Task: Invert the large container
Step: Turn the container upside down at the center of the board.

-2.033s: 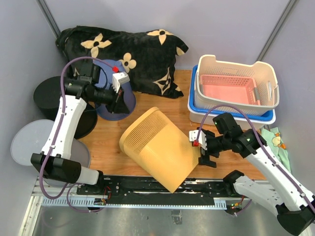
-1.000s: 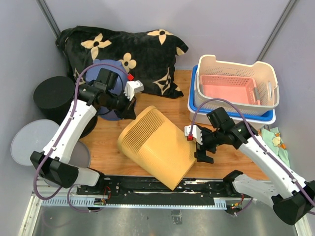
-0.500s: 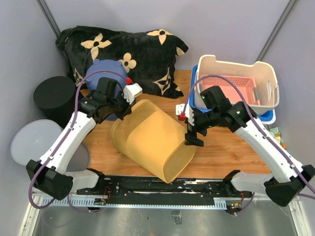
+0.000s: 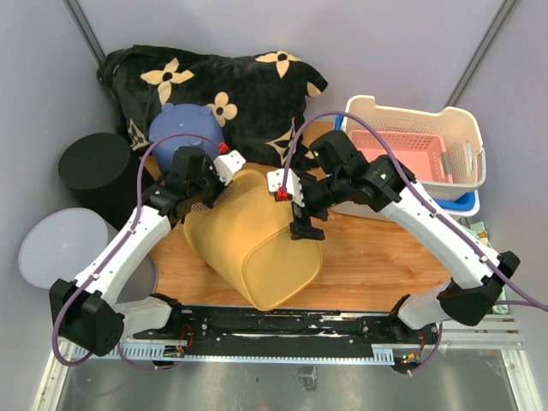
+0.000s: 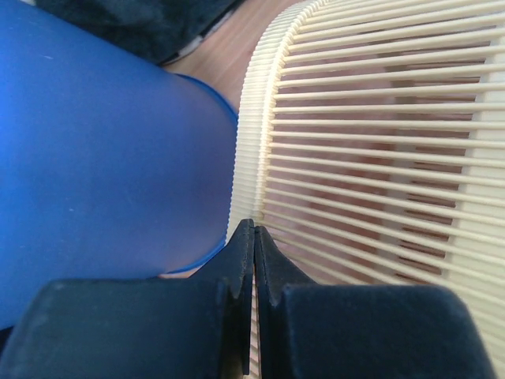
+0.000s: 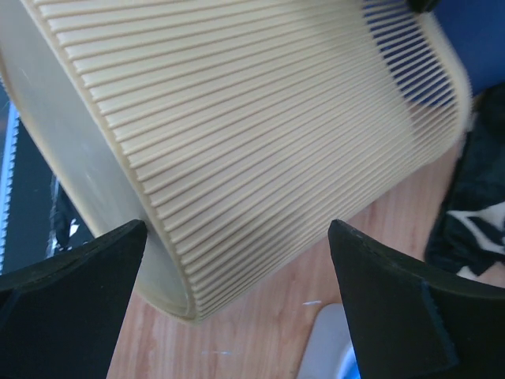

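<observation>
Change since earlier: both arms have closed in on the large container point(image 4: 253, 244), which has swung and slid leftward on the surface point(image 4: 385, 257). Two seconds back the right arm sat well away from the cushion point(image 4: 257, 86).
Container position: on its side and tilted, just in front of the cushion. The slatted end is nearest the cushion and the smooth closed end is farthest from it.
Left gripper point(image 4: 216, 181): fingers point(image 5: 237, 260) pressed together, tips against the rim edge at the cushion-side end. No grasp is evident.
Right gripper point(image 4: 308, 229): fingers point(image 6: 71, 276) spread wide over the ribbed side wall. Whether they touch it cannot be told.
Handling (judged): thin moulded plastic, light and fairly stiff. The slatted band probably flexes, the ribs give purchase, and the smooth end looks slippery.
Hold point (judged): the body is too broad to span. Pinch the rim edge, or push high on the wall and roll it over its resting edge.
Risk (judged): it may slide instead of tipping. The blue vessel point(image 4: 184, 128) sits just beside the rim, between it and the cushion.
</observation>
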You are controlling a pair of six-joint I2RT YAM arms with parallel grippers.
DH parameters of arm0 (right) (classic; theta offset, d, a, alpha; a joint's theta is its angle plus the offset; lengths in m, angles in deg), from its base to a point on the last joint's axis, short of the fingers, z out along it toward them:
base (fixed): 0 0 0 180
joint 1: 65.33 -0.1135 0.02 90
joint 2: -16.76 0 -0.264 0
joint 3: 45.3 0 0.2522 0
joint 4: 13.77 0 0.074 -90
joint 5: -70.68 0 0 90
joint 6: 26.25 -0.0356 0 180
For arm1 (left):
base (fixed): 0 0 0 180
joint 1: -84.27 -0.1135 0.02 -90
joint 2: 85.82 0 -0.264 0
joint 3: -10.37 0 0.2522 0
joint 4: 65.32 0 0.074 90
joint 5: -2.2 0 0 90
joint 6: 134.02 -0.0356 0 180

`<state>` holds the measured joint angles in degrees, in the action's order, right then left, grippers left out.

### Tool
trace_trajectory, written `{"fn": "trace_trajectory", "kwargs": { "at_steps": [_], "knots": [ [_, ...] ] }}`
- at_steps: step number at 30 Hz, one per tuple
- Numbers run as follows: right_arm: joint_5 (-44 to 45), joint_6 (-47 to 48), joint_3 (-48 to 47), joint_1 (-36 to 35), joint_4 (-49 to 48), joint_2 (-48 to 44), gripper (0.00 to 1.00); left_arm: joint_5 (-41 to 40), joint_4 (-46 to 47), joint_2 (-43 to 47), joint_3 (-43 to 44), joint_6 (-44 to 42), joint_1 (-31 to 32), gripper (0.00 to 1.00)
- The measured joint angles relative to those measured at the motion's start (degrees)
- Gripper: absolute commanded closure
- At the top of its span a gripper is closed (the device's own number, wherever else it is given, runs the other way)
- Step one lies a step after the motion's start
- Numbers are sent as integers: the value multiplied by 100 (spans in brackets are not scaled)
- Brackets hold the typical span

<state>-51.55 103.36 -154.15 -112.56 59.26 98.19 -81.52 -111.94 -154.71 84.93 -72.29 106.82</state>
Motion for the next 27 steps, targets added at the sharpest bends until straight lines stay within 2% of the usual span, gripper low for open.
{"fn": "trace_trajectory", "kwargs": {
  "at_steps": [4,9,14,19,23,27],
  "knots": [
    [127,70,-573,0,-286,269,0,-334,442,-140,-203,-223,-48,100],
    [212,42,-1008,-4,-586,520,0,-411,487,-387,-203,-302,-133,100],
    [468,20,-1443,-24,-1521,723,0,229,-227,-793,-540,-146,-70,100],
    [782,-26,-1576,-35,-1945,1419,0,708,-1167,-1279,-1025,26,122,100],
    [901,-72,-1567,-52,-2004,1764,0,752,-1285,-1141,-975,118,122,100],
    [986,-98,-1598,-85,-2039,1698,0,688,-1320,-1010,-905,160,122,97]
  ]
}}
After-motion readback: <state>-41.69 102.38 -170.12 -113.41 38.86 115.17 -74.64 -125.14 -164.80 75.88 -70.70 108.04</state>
